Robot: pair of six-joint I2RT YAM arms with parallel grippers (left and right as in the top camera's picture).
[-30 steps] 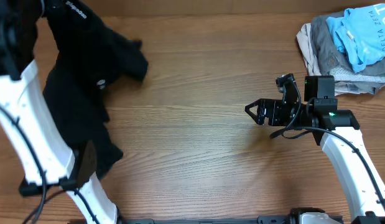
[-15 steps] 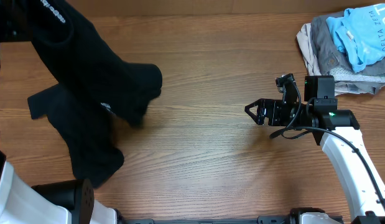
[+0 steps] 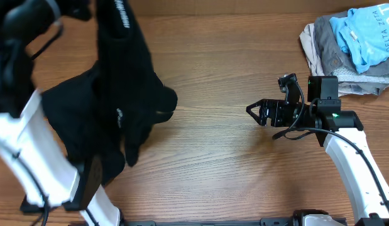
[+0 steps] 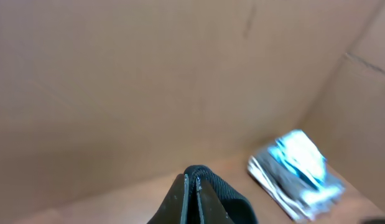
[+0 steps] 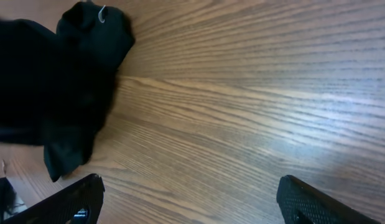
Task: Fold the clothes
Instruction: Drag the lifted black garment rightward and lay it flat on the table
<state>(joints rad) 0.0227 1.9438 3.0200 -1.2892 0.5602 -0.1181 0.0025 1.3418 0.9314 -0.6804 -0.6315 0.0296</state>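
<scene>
Change since the earlier frames: black T-shirt (image 3: 112, 107) has swung rightward and been pulled higher toward the overhead camera; its hanging bunch now reaches further toward the frame's centre. The left arm (image 3: 24, 144) has shifted too, while the right arm has not moved.
Table (image 3: 213, 157): bare wood across the centre and lower middle of the overhead view.
Shirt position: left third of the overhead frame, strung up from the top edge. Its lower folds are crumpled and seem to drag on the table at centre left. A small white logo shows on the raised part.
Pile of pale garments (image 3: 351, 44): upper right corner, well apart from both grippers and no part of this step.
Left gripper (image 4: 193, 180): fingers pressed together in its wrist view with dark cloth pinched between and beside them, so it looks clamped on the shirt. It points away from the table.
Right gripper (image 3: 252, 112): right of centre, fingers spread wide, holding nothing and aimed left toward the shirt.
Shirt relative to hands: hanging from the left gripper, well apart from the right one. In the right wrist view it fills the upper left.
Step in hand: probably lifting and shaking out the shirt before spreading it. No fold has been made yet.
Next move calls for: laying the shirt flat mid-table, likely with the free gripper taking a second edge.
</scene>
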